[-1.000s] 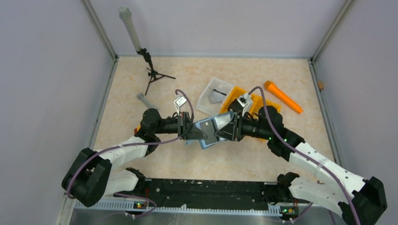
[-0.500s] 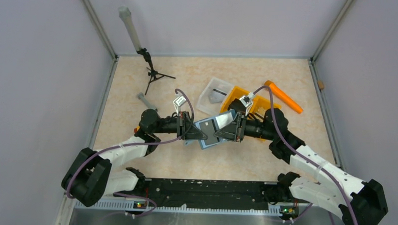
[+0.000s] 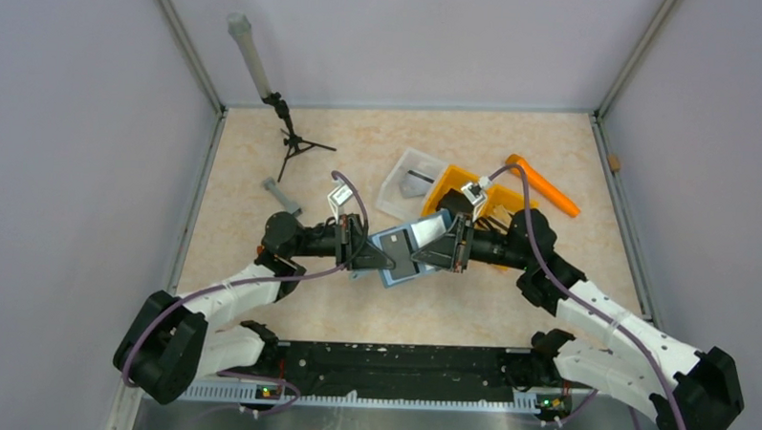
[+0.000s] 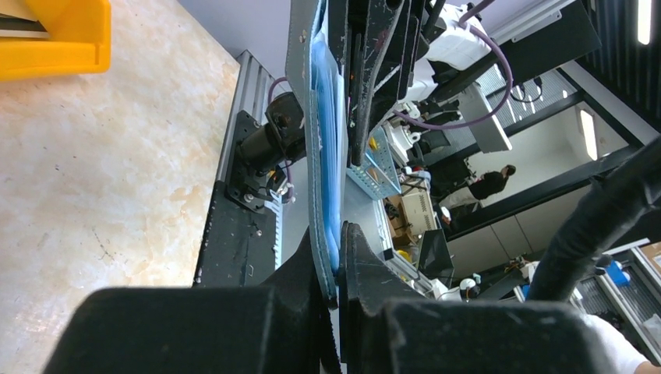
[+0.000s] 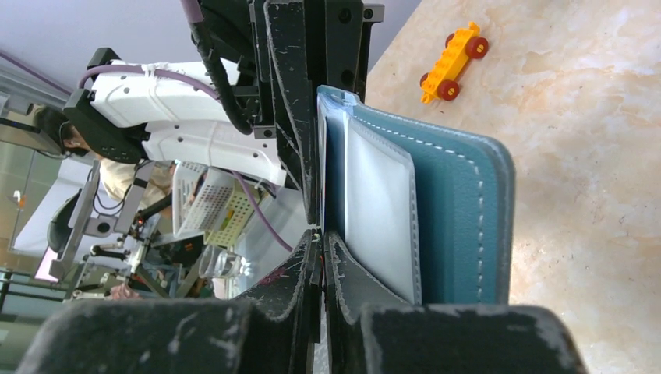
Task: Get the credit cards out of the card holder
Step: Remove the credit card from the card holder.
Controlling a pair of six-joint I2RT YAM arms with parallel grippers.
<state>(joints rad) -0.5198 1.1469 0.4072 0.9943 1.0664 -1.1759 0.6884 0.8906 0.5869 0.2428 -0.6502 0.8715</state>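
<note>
**Card holder** (image 3: pixel 395 251) (image 4: pixel 323 117) (image 5: pixel 456 210): small flat teal-blue folding wallet with a stitched edge, a lighter blue lining and a grey rectangular panel. It is open and held above the beige marbled tabletop (image 3: pixel 288 298), directly between the two grippers.

**Left gripper** (image 3: pixel 379 258) (image 4: pixel 337 249): black fingers drawn narrow, clamped on the holder's left edge with one finger on each face of the blue leaf.

**Right gripper** (image 3: pixel 435 250) (image 5: pixel 321 249): fingers pinched together on a thin pale layer at the holder's inner face, opposite the left gripper. Whether that layer is a card or a pocket leaf cannot be told.

**Orange divided plastic bin** (image 3: pixel 442 190): just beyond the right gripper.

**Clear plastic tray** (image 3: pixel 397 189): beyond both grippers, beside the bin.

**Orange plastic tube** (image 3: pixel 543 185): farther out, to the right of the right gripper.

**Small black tripod** (image 3: pixel 293 147): well beyond the left gripper.

**Yellow toy vehicle with red wheels** (image 5: pixel 452 61): on the tabletop, past the left gripper in the right wrist view.
</note>
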